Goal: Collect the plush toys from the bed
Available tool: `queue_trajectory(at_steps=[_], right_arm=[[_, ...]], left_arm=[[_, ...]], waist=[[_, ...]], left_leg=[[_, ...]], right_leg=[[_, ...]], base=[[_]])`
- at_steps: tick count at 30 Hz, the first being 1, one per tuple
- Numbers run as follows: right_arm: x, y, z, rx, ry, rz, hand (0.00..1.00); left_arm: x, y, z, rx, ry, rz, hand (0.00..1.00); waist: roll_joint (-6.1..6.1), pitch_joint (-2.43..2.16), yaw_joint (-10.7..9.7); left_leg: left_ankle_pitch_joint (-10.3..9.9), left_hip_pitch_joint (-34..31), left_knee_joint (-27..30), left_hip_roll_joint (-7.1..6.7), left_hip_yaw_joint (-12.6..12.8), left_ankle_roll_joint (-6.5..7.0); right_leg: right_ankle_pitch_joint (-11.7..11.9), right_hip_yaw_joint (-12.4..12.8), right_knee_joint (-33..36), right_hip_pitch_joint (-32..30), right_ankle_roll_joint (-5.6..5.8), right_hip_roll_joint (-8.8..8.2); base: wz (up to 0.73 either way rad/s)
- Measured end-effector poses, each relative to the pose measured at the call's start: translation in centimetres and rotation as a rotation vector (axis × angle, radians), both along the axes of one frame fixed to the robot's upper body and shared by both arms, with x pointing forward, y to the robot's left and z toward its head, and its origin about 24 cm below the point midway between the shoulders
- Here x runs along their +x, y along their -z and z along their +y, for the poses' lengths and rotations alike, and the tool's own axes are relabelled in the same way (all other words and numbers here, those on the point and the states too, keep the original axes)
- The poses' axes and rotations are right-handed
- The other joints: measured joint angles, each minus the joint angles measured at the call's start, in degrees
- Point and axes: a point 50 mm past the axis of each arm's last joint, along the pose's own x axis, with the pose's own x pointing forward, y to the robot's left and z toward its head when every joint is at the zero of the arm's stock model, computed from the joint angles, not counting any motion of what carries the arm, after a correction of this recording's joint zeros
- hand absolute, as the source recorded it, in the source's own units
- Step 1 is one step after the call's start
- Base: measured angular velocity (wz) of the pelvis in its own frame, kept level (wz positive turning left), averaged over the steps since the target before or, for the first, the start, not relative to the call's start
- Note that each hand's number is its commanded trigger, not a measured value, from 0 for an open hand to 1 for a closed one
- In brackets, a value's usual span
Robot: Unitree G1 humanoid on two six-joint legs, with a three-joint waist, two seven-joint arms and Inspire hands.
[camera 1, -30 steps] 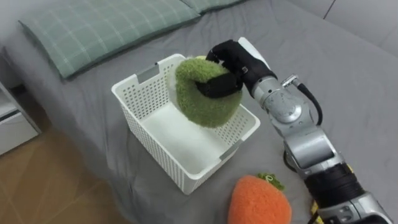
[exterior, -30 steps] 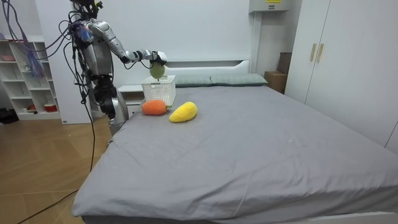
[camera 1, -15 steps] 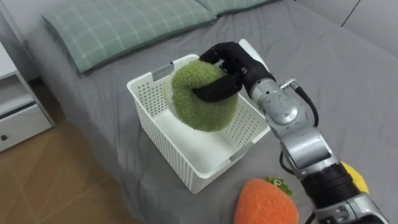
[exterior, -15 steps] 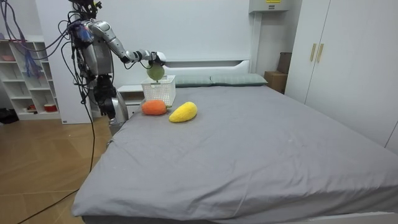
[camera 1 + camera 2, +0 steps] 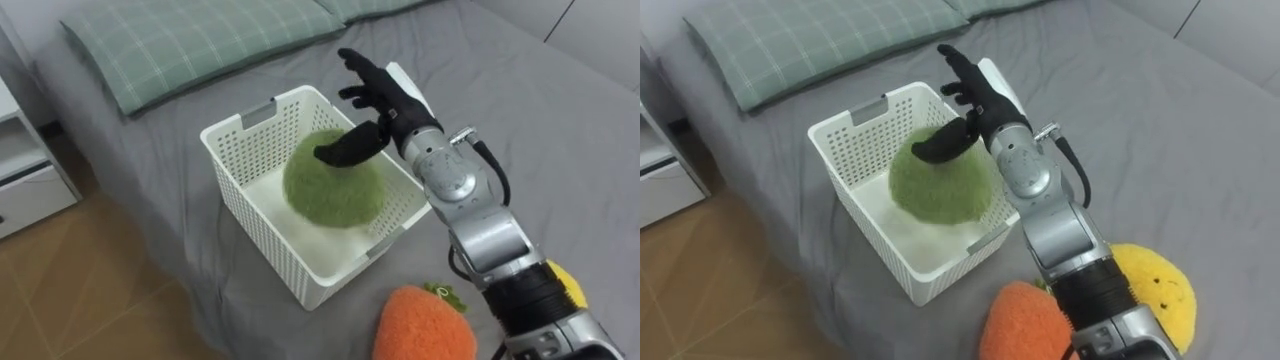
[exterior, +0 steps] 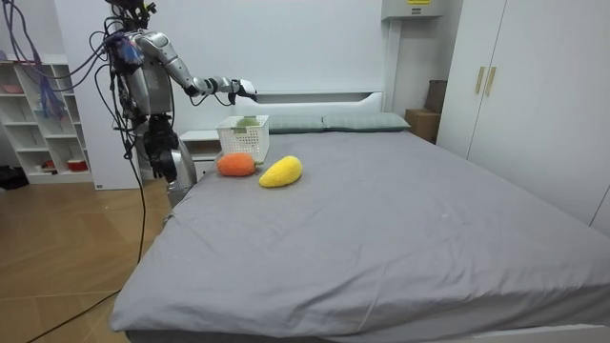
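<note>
Green plush toy (image 5: 335, 190) lies inside the white basket (image 5: 232, 125), which stands on the bed (image 5: 560, 130) near its head-end corner, beside the pillow (image 5: 180, 40). Right hand (image 5: 385, 90) hovers over the basket, fingers (image 5: 355, 65) spread wide, holding nothing. Judged step: first toy deposited. Orange toy (image 5: 425, 325) and yellow toy (image 5: 1155, 285) lie by the side edge, near the basket. Next move: lift the hand clear of the rim, then reach for the orange toy.

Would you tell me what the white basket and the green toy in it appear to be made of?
White basket: likely rigid plastic with a matte finish, judging by its perforated grid walls. Green toy: apparently plush fabric, since its surface looks fuzzy and soft-edged.
</note>
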Motion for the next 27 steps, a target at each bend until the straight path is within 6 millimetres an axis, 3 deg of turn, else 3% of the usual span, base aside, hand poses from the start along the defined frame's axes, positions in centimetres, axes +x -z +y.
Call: queue_trajectory(at_steps=[20,27], right_arm=[[0.1,0.7,-0.5,-0.002,0.004,0.012,0.0],[0.3,0.8,-1.5,-0.029,0.024,0.009,0.0]], left_arm=[[-0.4,0.1,0.1,0.018,-0.025,0.001,0.0],[-0.3,0.0,0.2,0.026,-0.007,0.004,0.0]], waist=[[0.27,0.24,-0.48],[0.56,0.31,-1.75]], left_leg=[[-0.04,-0.1,0.38,0.03,0.04,0.0],[-0.1,-0.02,0.43,0.56,1.89,0.01]], right_leg=[[0.0,0.43,0.01,0.08,0.0,0.07],[0.04,4.64,0.17,-0.87,-0.01,0.48]], base=[[0.0],[-0.11]])
